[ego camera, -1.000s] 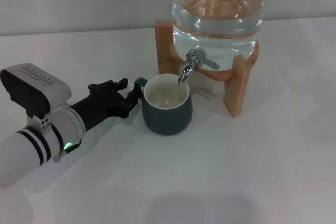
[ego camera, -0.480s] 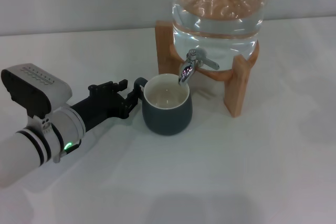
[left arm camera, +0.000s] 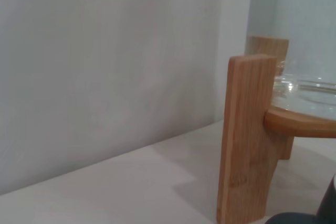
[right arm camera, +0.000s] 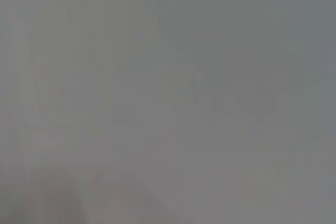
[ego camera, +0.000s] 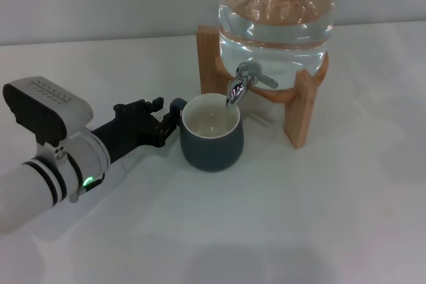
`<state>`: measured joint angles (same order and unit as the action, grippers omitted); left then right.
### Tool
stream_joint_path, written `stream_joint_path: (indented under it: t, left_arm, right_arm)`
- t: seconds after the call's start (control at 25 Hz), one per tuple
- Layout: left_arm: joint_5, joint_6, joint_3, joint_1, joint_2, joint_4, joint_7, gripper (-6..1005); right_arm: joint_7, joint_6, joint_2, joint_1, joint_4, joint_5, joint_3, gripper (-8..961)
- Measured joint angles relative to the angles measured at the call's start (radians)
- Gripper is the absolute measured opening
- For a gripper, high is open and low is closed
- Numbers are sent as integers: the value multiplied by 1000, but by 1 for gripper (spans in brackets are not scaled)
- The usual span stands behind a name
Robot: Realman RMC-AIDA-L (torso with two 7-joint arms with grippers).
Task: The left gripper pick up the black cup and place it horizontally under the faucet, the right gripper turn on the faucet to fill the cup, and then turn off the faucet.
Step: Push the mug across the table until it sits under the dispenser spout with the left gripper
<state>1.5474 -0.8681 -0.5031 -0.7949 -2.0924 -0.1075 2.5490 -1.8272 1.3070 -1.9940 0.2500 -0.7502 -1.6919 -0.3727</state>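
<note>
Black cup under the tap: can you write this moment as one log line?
black cup: upright under faucet | left hand: at cup handle | right hand: unseen | water: none flowing

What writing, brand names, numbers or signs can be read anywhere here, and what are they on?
None can be read.
The black cup, the faucet, the glass jar and its wooden stand carry no lettering.
The left gripper arm shows only a green light, not a sign.
The right wrist view is a grey blur with nothing legible.
</note>
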Motion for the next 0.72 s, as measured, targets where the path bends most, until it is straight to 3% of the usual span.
stream_joint_path:
  t: [0.72]
  left_arm:
    - [3,-6,48,16,0,0,-7,415]
  right_arm:
    - [-10,-1,-3,4,0,-1,13,840]
